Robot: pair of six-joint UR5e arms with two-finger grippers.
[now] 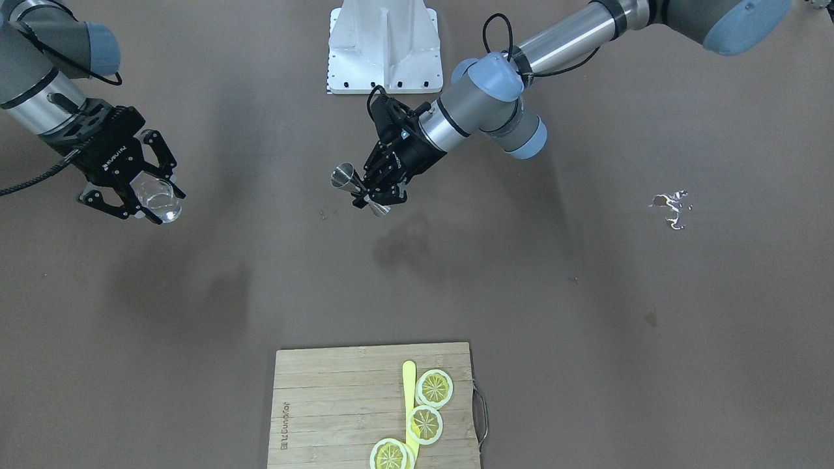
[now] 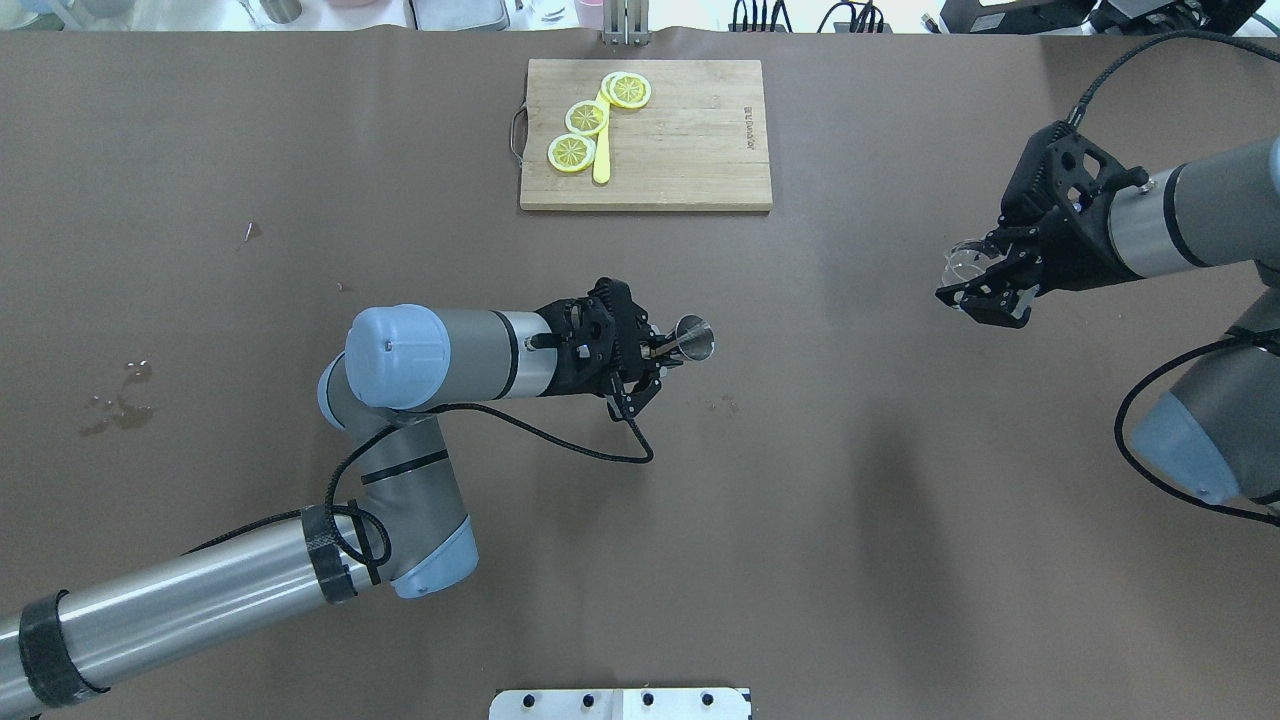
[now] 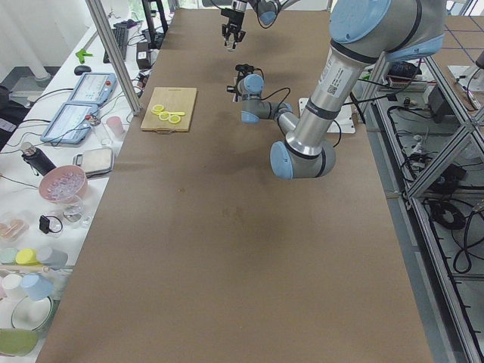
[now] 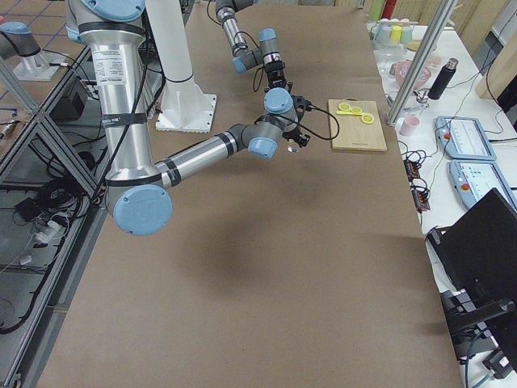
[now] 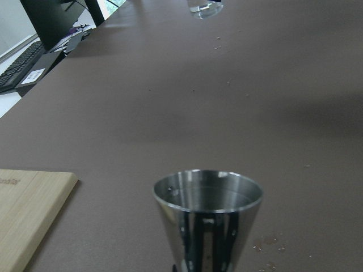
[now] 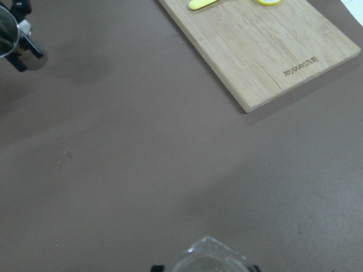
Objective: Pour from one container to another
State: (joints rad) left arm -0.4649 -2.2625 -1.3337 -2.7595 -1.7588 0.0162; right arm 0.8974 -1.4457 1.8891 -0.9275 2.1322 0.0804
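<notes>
Brown table point(image 2: 800, 550) bearing wooden cutting board point(image 2: 690, 150)

- Jigger point(image 2: 693, 337): a shiny steel double cone, pinched at its narrow waist by the left gripper point(image 1: 373, 195). It is held clear of the table, over the table's middle. In the left wrist view it stands about upright, with the wide mouth on top and the rim near level. Its fill cannot be made out.
- Glass point(image 2: 962, 262): small, clear and round, gripped between the right gripper's point(image 1: 150, 198) fingers. It is held above the table on the robot's right side, well apart from the jigger. Its contents cannot be told.
</notes>
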